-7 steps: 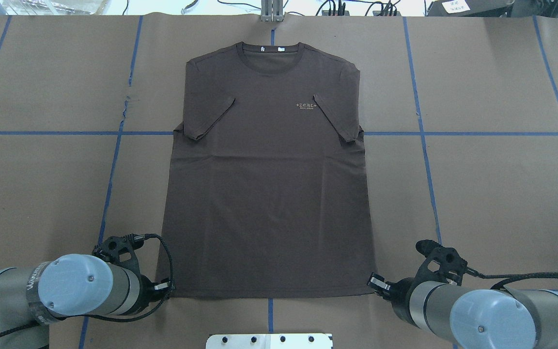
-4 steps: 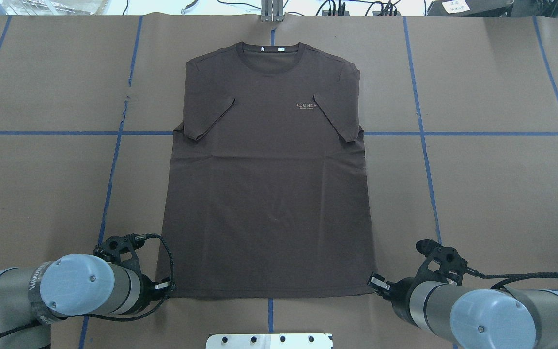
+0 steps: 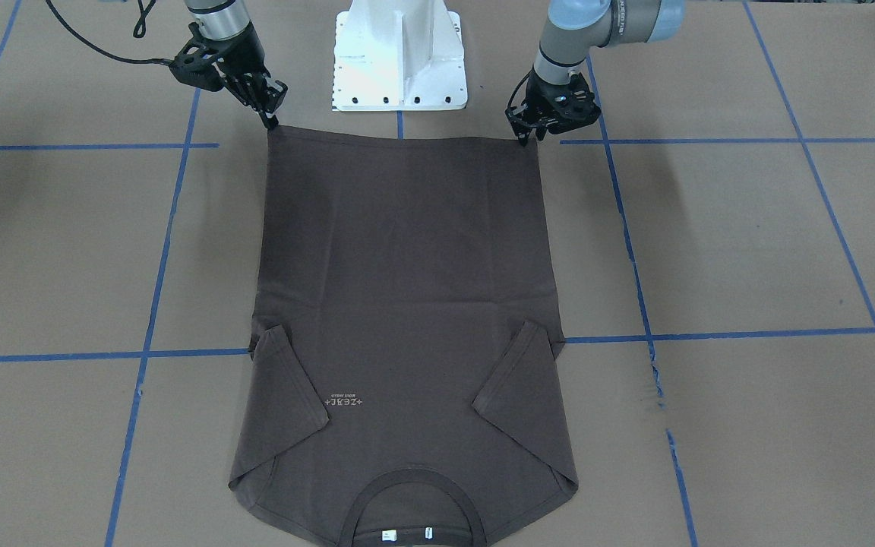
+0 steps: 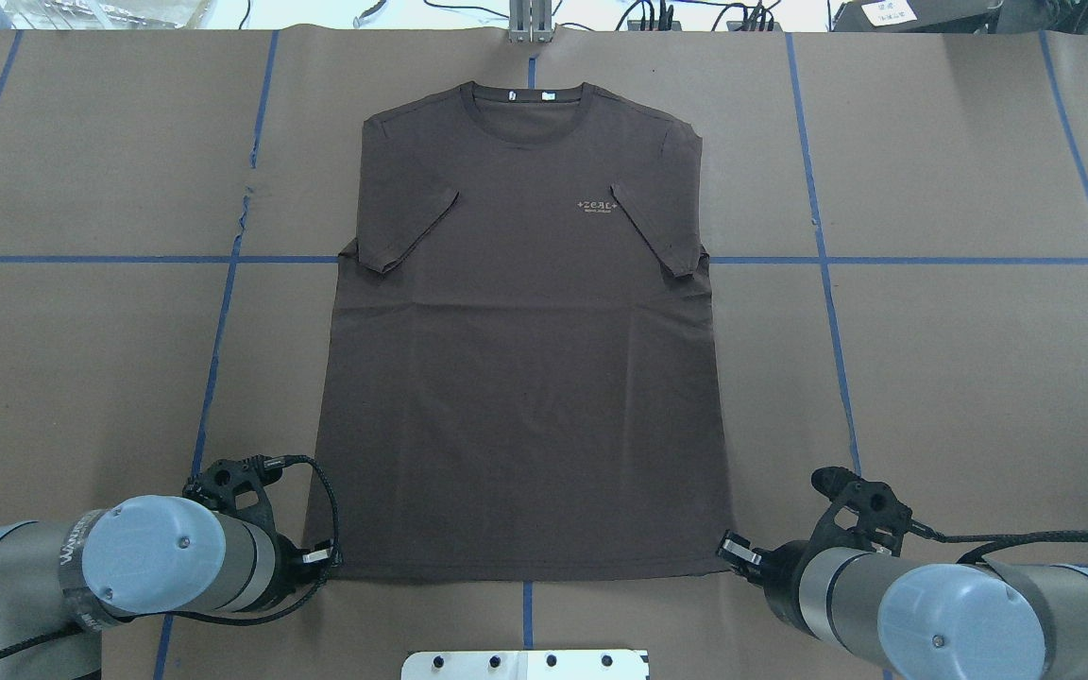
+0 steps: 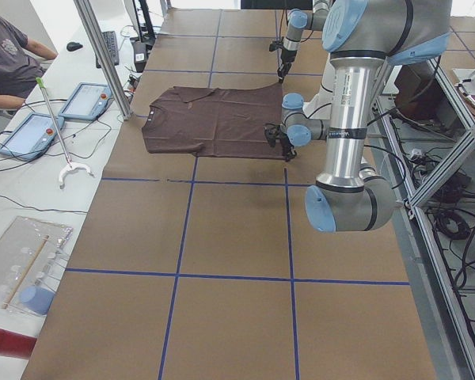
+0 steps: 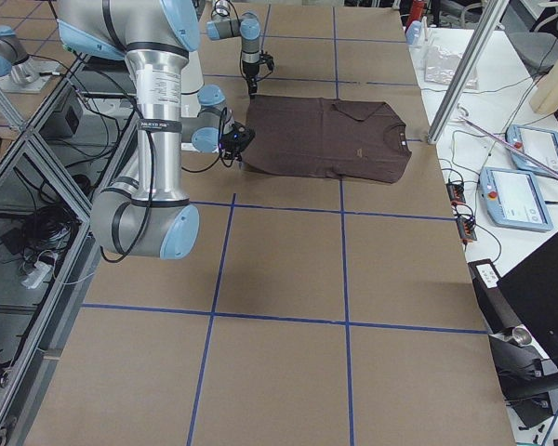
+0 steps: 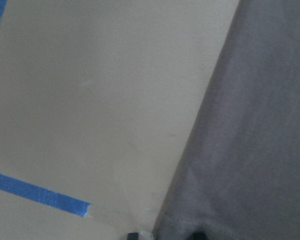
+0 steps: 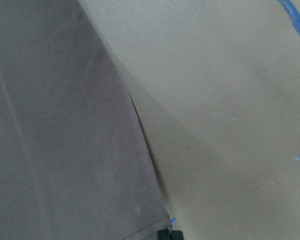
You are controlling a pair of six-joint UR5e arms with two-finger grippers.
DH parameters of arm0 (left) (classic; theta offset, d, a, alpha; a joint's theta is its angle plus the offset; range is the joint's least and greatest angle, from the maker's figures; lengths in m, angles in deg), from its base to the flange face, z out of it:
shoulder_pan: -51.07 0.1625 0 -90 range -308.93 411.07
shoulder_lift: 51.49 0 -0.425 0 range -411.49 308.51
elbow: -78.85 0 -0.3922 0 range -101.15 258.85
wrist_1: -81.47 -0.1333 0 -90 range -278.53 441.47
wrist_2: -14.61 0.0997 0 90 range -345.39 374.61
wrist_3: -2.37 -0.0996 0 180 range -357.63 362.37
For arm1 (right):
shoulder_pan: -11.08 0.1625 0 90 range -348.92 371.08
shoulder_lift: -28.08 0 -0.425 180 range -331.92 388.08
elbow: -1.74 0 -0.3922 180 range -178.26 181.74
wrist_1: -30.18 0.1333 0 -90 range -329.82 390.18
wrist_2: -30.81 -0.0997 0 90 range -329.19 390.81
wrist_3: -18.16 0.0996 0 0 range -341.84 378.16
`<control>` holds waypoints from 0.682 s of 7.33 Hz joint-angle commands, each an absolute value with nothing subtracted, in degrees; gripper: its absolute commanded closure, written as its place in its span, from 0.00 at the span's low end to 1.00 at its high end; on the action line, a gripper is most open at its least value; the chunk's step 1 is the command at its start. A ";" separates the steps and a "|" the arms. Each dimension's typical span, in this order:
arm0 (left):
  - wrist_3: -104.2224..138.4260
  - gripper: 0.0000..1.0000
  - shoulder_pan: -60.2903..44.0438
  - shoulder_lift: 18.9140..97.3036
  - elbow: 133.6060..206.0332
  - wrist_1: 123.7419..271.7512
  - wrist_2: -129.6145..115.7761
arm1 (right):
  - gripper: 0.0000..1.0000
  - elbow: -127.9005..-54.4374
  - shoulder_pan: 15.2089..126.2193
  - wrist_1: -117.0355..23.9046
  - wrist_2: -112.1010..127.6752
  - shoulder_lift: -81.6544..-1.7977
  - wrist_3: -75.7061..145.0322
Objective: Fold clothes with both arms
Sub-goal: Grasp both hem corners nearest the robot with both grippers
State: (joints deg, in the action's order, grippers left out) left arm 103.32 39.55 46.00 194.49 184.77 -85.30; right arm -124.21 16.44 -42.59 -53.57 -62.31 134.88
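Note:
The dark brown-grey T-shirt [image 4: 520, 378] lies flat on the brown paper with its front up. The collar is at the far side and both sleeves are folded in over the chest. It also shows in the front view [image 3: 407, 266]. My left gripper [image 4: 329, 559] sits at the near left hem corner, low on the table, and is still closing on that corner [image 3: 526, 137]. My right gripper [image 4: 725, 548] sits at the near right hem corner and looks shut on it [image 3: 270, 121]. Both wrist views show the shirt edge [image 7: 250, 125] [image 8: 55, 125] running down to the fingertips.
The white pedestal base [image 3: 399, 61] stands just behind the hem, between the two arms. Blue tape lines [image 4: 223, 312] cross the brown paper. A metal post [image 4: 530, 24] stands beyond the collar. Tablets [image 5: 87, 103] and a seated person lie past the table's far edge.
The left arm has shifted very slightly. The shirt and both grippers stay where they were.

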 commanded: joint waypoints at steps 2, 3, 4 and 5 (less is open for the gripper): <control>103.18 1.00 39.30 46.33 195.21 184.74 -85.40 | 1.00 -124.21 16.44 -42.59 -53.57 -62.62 134.88; 103.18 1.00 38.95 46.60 196.61 184.74 -85.93 | 1.00 -124.30 16.44 -42.59 -53.57 -62.80 134.88; 103.27 1.00 38.94 46.60 198.62 184.39 -86.02 | 1.00 -124.82 16.44 -42.51 -53.65 -62.97 134.88; 103.79 1.00 39.03 46.69 199.51 184.21 -85.93 | 1.00 -126.74 14.96 -42.50 -53.74 -64.89 134.88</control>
